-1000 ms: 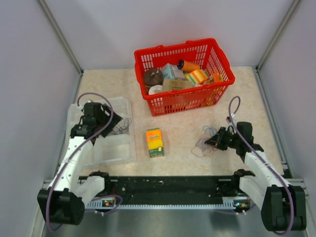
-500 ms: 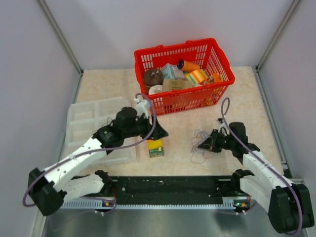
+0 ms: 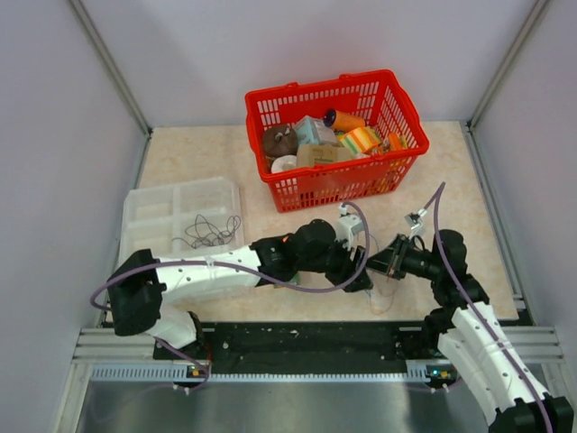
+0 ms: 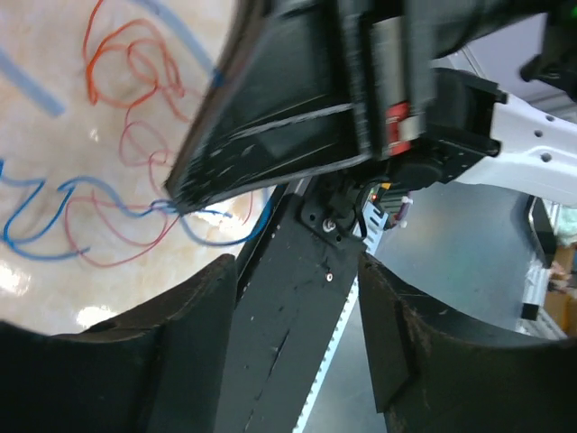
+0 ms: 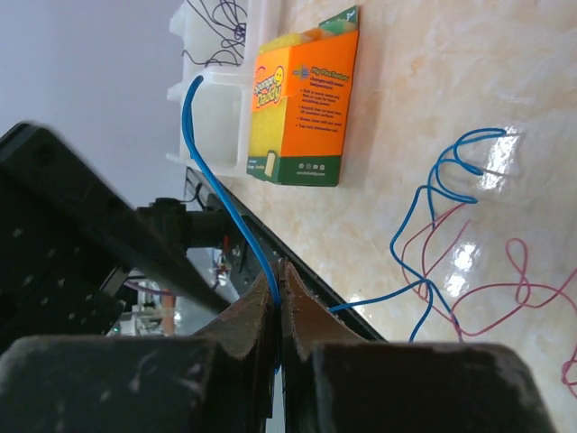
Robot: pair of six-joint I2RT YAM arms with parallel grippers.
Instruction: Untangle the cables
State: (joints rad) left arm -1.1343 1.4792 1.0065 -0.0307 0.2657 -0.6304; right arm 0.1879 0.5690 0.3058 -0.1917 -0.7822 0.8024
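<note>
A loose blue cable (image 5: 448, 171) and a thin orange-red cable (image 5: 505, 289) lie in squiggles on the table; in the top view they show faintly (image 3: 377, 296) below the grippers. My right gripper (image 5: 279, 281) is shut on a stretch of the blue cable (image 5: 225, 194), which runs up out of the jaws. In the top view the right gripper (image 3: 386, 263) sits just above the strands. My left gripper (image 3: 363, 278) is right beside it, open and empty (image 4: 297, 311). The left wrist view shows the blue cable (image 4: 54, 212) and the orange cable (image 4: 135, 72). A dark cable (image 3: 209, 233) lies in the clear tray (image 3: 158, 212).
A red basket (image 3: 320, 87) full of items stands at the back. An orange sponge box (image 5: 302, 99) stands left of the cables, mostly hidden under the left arm in the top view. The black base rail (image 3: 297, 338) runs along the near edge.
My left arm has swung from the tray at the left across the table to the right gripper. The right gripper has shifted a little left, still holding the blue cable.
</note>
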